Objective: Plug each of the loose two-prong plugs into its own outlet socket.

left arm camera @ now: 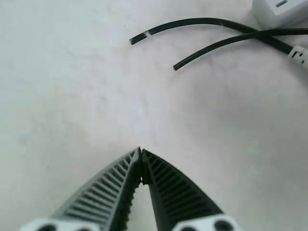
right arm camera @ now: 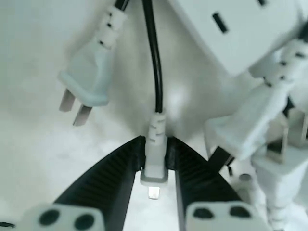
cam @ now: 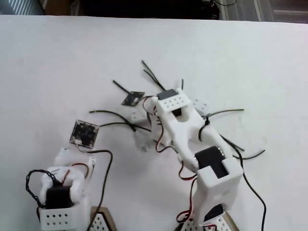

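Pinching one plug [right arm camera: 154, 166] in the right gripper [right arm camera: 154, 144], with a black finger pressing on each side of its white body, likely so it cannot slip or turn. Holding it down close to the table [cam: 72, 57], in among the other plugs and cords. Pointing its metal prong [right arm camera: 153, 193] back toward the wrist and trailing its black cord [right arm camera: 153, 57] the other way, so probably needing a turn before going into any hole. Sitting near a white socket [right arm camera: 250, 38] with its slots showing, close enough for a short trip. Leaving a second plug [right arm camera: 89, 72] lying loose just beside that cord, both prongs bare and not yet in anything. Leaving a third plug [right arm camera: 252, 127] leaning by the socket among more white parts, too jumbled to tell if plugged in. Hanging the left gripper [left arm camera: 140, 154] over a bare bit of table, fingers squeezed together with nothing between them, most likely to be out of the way. Facing two cord ends [left arm camera: 139, 38] and another socket's corner [left arm camera: 281, 9] farther off.
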